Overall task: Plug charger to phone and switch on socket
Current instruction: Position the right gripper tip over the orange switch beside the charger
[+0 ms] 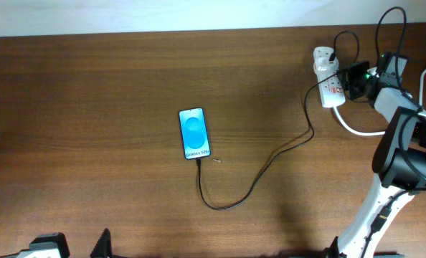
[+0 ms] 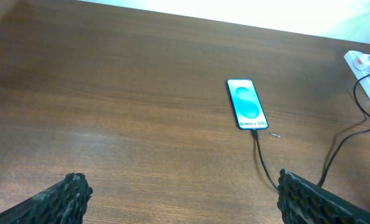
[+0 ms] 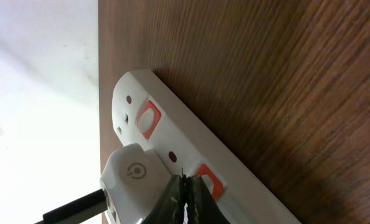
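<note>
Hovering at white elongated power strip [image 3: 179,134], right gripper [image 3: 185,198] jaws together; orange-red rocker switch [image 3: 208,180] just beside tips; left gripper [image 2: 185,190] well apart, jaws open.

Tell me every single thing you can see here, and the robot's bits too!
phone: one, bright blue screen, middle of the table
charger: one, thin black cable, from the phone's bottom end across to the socket
socket: one, white with red switches, back right of the table
plug block: one, white, sitting on the socket
thick cord: one, white, curving right from the socket
tiny speck: one, beside the phone's bottom corner, too small to tell
table: one, brown wood, under everything
left claw: one, black, open, near front edge
right claw: one, dark, shut, at the socket by a red switch
</note>
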Controlling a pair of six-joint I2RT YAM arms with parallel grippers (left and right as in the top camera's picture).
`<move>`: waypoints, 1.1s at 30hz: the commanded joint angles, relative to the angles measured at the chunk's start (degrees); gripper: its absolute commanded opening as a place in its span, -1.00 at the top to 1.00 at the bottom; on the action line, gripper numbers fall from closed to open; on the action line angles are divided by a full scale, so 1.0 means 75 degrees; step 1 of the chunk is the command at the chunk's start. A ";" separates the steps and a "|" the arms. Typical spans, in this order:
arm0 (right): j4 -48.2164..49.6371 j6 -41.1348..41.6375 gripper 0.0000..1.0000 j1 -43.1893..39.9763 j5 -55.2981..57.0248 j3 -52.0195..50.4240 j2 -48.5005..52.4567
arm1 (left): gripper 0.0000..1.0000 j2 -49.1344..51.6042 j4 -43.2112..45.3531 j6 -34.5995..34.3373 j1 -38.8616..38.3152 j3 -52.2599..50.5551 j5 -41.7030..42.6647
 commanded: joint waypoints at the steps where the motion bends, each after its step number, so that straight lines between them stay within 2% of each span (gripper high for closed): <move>1: -0.0064 0.0026 0.92 0.0163 -0.0096 0.0117 0.0119 | -0.99 -0.0050 0.0047 -0.0076 -0.0038 -0.0015 -0.0093; 22: -0.0868 -0.0050 0.91 0.0344 0.0152 0.0117 0.0466 | -0.99 -0.0050 0.0047 -0.0076 -0.0038 -0.0015 -0.0093; 33: -0.0376 -0.1714 0.91 0.0501 0.0315 0.0117 0.0490 | -0.99 -0.0050 0.0047 -0.0076 -0.0038 -0.0015 -0.0093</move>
